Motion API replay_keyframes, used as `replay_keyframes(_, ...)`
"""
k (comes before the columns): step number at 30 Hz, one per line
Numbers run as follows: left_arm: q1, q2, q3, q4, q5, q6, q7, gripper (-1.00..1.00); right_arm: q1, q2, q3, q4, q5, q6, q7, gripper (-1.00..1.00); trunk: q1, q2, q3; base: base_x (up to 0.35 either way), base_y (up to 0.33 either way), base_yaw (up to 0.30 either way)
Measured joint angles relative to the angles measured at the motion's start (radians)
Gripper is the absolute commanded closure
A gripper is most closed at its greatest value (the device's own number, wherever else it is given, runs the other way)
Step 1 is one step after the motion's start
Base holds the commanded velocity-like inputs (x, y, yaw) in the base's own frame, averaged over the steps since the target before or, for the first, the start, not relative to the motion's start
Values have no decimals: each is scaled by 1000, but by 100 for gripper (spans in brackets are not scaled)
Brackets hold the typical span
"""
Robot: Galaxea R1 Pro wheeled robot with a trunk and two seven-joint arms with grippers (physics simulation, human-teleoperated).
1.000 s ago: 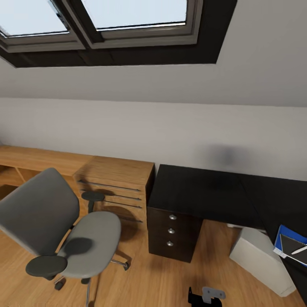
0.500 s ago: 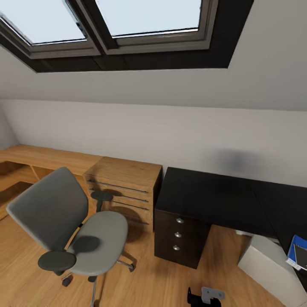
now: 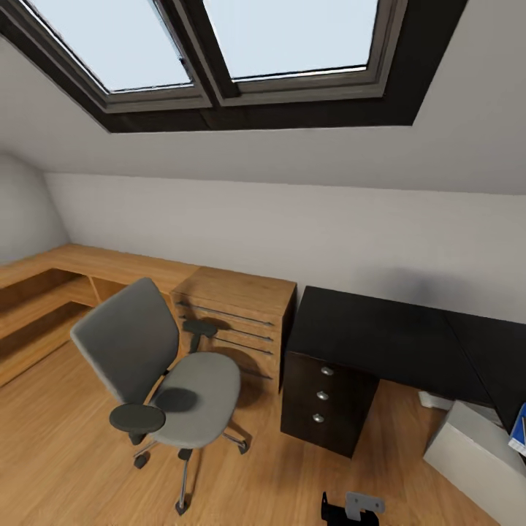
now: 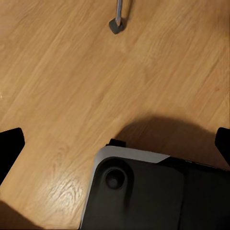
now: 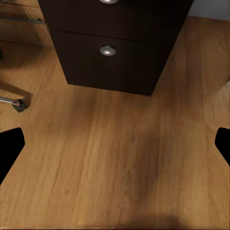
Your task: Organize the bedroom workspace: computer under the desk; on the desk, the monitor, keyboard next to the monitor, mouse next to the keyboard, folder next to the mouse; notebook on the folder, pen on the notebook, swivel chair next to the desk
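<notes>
1. the low wooden shelving (image 3: 51, 281) runs along the wall at the far left, with a wooden drawer chest (image 3: 237, 321) at its right end, under the slanted ceiling and two skylights (image 3: 219, 51).
2. the swivel chair (image 3: 157, 365) stands on the wooden floor (image 3: 66, 453) in front of that chest, apart from the desk, its grey seat bare; one chrome leg tip with a castor (image 4: 116, 25) lies on the floor ahead of the left hand.
3. the left hand (image 4: 115, 143) is released, its two dark fingertips (image 4: 10, 146) spread wide at the edges of its wrist view with nothing between them; it hangs over bare floor and part of the robot's own dark base (image 4: 143, 191).
4. the desk (image 3: 380, 340) sits right of the chest, its glossy black top bare in the part that shows; its dark drawer unit (image 5: 115, 48) with round silver knobs lies just ahead of the right hand.
5. the right hand (image 5: 115, 143) is also released, fingertips (image 5: 10, 146) wide apart and empty above the floor.
6. the computer (image 3: 475, 460) stands on the floor under the desk's right wing, well right of the drawer unit.
7. a sliver of the blue folder (image 3: 520, 431) shows on the desk at the far right edge.
</notes>
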Motion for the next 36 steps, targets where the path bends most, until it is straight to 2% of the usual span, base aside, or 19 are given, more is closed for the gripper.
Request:
replay_keyframes(7, 0, 0, 0, 1, 0, 0, 0, -100, 0, 3, 0, 0, 0, 0, 0, -100, 0, 0, 10, -204, 50, 135)
replay_keyframes(24, 0, -1, 0, 8, 0, -6, 0, -100, 0, 7, 1, 0, 0, 0, 0, -100, -1, 0, 32, -5, 1, 156)
replay_keyframes(36, 0, -3, 0, 8, 0, -6, 0, -100, 0, 7, 1, -1, -1, 0, 0, -100, -1, 0, 34, 0, 0, 152)
